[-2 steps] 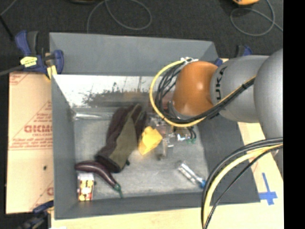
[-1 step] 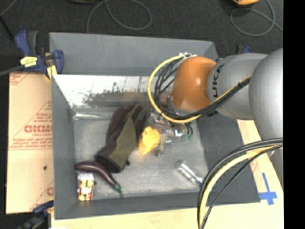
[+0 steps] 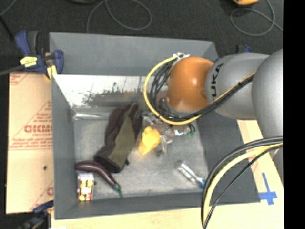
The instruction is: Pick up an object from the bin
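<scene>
Bin of grey metal [image 3: 64, 142], with the two-finger gripper [image 3: 165, 138] low near its middle, under the arm's orange wrist cover [image 3: 188, 85]. Just beside the gripper, to the view's left, lies a small yellow lump with rounded, wedge-like sides [image 3: 149, 140]. Whether the gripper is open, closed or clamped on the lump cannot be told. The lump looks light, probably soft foam or plastic, and smooth enough to slip, so a hold across its narrower middle seems safest. A limp dark brown and olive fabric glove [image 3: 121, 135] lies against its other side and could snag. A purple toy aubergine [image 3: 97, 171] lies well apart, towards the lower left corner.
</scene>
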Controlling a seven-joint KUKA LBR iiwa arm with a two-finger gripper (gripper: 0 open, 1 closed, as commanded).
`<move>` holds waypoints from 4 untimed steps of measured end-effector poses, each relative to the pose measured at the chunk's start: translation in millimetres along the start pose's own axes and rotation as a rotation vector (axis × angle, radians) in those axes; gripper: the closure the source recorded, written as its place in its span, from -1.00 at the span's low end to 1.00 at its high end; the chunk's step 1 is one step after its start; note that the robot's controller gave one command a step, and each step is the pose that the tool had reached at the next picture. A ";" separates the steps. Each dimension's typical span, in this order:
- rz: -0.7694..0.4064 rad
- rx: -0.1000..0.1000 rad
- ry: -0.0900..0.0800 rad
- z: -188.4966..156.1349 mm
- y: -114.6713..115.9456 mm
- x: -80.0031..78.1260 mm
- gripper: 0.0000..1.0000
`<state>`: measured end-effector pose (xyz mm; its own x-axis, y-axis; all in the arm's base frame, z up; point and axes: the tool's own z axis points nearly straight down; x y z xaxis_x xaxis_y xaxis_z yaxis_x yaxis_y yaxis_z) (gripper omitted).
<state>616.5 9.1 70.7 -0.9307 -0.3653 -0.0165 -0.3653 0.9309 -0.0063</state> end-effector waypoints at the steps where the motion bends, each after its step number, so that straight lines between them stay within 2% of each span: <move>1: 0.184 -0.001 -0.004 -1.6 15.5 24.0 1.00; 2: 0.184 -0.001 -0.004 -1.6 15.5 24.1 1.00; 3: 0.145 0.000 -0.007 -58.1 10.9 14.4 1.00; 4: 0.147 0.000 -0.008 -58.1 11.1 14.3 1.00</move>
